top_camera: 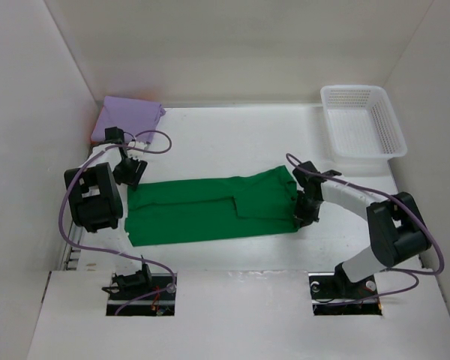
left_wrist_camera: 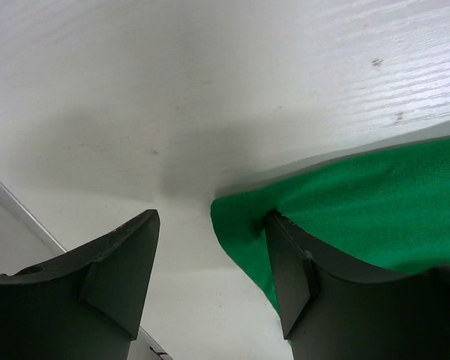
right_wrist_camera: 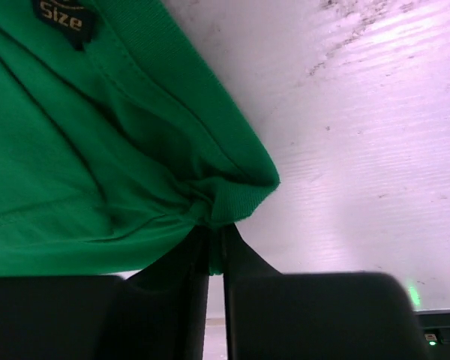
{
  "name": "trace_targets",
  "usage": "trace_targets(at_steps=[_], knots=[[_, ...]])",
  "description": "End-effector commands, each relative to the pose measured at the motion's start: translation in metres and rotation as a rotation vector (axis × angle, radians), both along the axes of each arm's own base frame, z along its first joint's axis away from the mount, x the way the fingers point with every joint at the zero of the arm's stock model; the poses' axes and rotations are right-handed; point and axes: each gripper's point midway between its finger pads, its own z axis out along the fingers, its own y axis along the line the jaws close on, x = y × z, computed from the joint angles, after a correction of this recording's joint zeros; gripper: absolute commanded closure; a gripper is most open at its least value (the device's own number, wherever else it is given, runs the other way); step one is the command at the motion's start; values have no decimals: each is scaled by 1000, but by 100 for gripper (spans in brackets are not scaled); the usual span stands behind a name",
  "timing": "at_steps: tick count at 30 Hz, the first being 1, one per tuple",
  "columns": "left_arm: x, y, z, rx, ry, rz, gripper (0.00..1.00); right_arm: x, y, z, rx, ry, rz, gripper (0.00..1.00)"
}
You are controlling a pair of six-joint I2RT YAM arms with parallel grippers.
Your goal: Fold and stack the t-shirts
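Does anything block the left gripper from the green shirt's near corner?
Nothing visible does. The left gripper stands open right at the green t-shirt corner, one finger over the cloth, with bare table and the cloth's edge showing between its fingers.

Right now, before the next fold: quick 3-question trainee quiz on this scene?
1. True or false: the right gripper is shut on the green t-shirt.
2. Where does the lavender t-shirt lie? A) on the green t-shirt B) at the far-left corner of the table C) between the arm bases
3. Fill in: the jaws of the left gripper stand ____.
Key: 1 true; 2 B; 3 open.
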Motion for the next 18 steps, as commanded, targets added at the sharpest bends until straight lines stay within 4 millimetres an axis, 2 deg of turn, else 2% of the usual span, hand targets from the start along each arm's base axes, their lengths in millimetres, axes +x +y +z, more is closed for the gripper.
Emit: trace_targets(at_steps=[1,3,6,9,14,18], knots=[[-6,13,5,15,-4,28,43,20,4,3,22,-51,-7,91],[-8,18,8,18,-3,38,43,32,1,8,22,-66,5,96],[-11,19,16,5,1,47,43,60,3,13,14,-75,52,98],[-12,25,29,1,-8,66,43,100,8,16,-1,-79,112,98],[-15,35,46,2,-22,98,42,190,11,30,-20,-170,151,98],[-19,33,47,-3,-11,102,42,284,-3,52,-115,-329,134,93]])
